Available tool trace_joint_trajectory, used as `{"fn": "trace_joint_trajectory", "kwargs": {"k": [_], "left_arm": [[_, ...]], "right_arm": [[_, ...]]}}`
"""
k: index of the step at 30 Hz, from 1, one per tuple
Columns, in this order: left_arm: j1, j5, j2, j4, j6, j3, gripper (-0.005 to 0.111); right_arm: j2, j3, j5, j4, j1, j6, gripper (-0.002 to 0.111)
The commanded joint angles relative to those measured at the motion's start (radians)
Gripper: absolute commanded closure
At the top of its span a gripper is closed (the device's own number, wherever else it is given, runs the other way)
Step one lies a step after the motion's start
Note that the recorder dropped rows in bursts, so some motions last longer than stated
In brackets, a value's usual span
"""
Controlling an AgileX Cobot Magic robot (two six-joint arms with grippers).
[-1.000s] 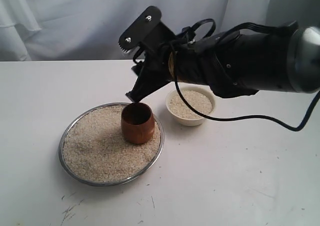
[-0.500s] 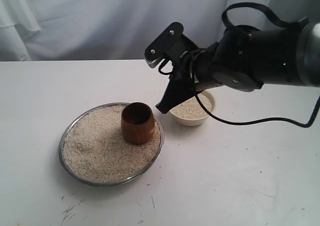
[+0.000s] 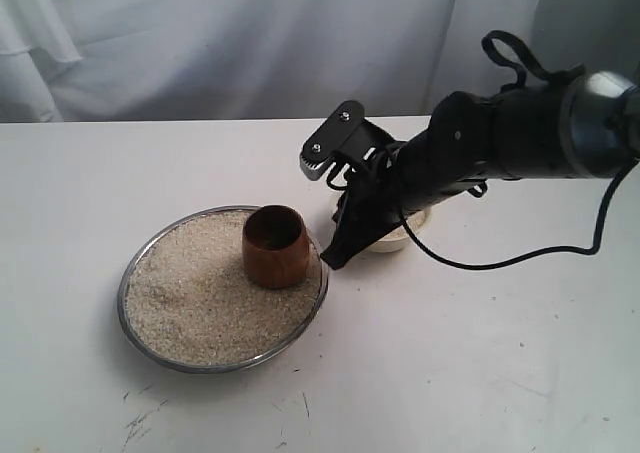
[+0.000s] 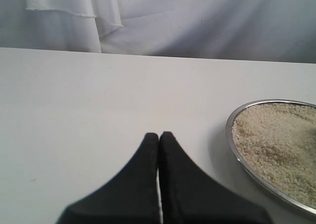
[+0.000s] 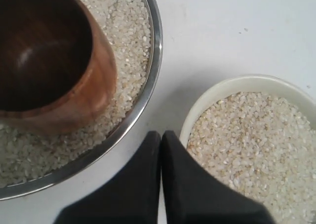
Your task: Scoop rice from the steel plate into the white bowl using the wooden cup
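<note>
The steel plate [image 3: 135, 323] lies left of centre, covered with rice [image 3: 195, 298]. The wooden cup [image 3: 274, 245] stands upright and empty in the rice at the plate's right side, free of both grippers. My right gripper [image 3: 330, 263] is shut and empty, its tips low between the plate's rim and the white bowl [image 3: 408, 235], which the arm mostly hides. In the right wrist view the cup [image 5: 47, 61], plate rim [image 5: 140, 100] and rice-filled bowl [image 5: 232, 88] flank the shut gripper [image 5: 161, 134]. My left gripper [image 4: 159, 135] is shut over bare table beside the plate [image 4: 237, 152].
The white table [image 3: 450, 363] carries faint scuff marks near its front edge. A white cloth backdrop [image 3: 200, 43] hangs behind it. The right arm's black cable [image 3: 500, 263] loops over the table to the right of the bowl.
My right gripper has left the cup standing in the rice, swung right toward the bowl, then dropped low between plate and bowl. The cup has not moved.
</note>
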Motion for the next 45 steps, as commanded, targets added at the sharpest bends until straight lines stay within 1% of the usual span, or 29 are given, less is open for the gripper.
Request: {"fn": "trace_joint_trajectory", "kwargs": {"k": [1, 7, 20, 32, 37, 42, 45], "left_arm": [[-0.003, -0.006, -0.004, 0.000, -0.001, 0.005, 0.107], [-0.003, -0.006, -0.004, 0.000, -0.001, 0.005, 0.107], [-0.003, -0.006, -0.004, 0.000, -0.001, 0.005, 0.107], [-0.003, -0.006, -0.004, 0.000, -0.001, 0.005, 0.107], [-0.003, -0.006, -0.004, 0.000, -0.001, 0.005, 0.107], [-0.003, -0.006, -0.004, 0.000, -0.001, 0.005, 0.107], [-0.003, -0.006, -0.004, 0.000, -0.001, 0.005, 0.107]], "right_arm": [[0.017, -0.003, -0.044, 0.014, 0.014, -0.009, 0.108], [0.045, -0.024, -0.079, 0.019, 0.040, -0.009, 0.108], [0.075, -0.109, 0.034, 0.051, 0.077, 0.011, 0.108], [0.075, -0.120, 0.038, 0.067, 0.150, 0.063, 0.108], [0.062, -0.120, 0.040, 0.071, 0.152, 0.068, 0.108], [0.000, -0.120, 0.067, 0.071, 0.152, 0.079, 0.108], [-0.011, -0.120, 0.088, 0.113, 0.152, 0.079, 0.108]]}}
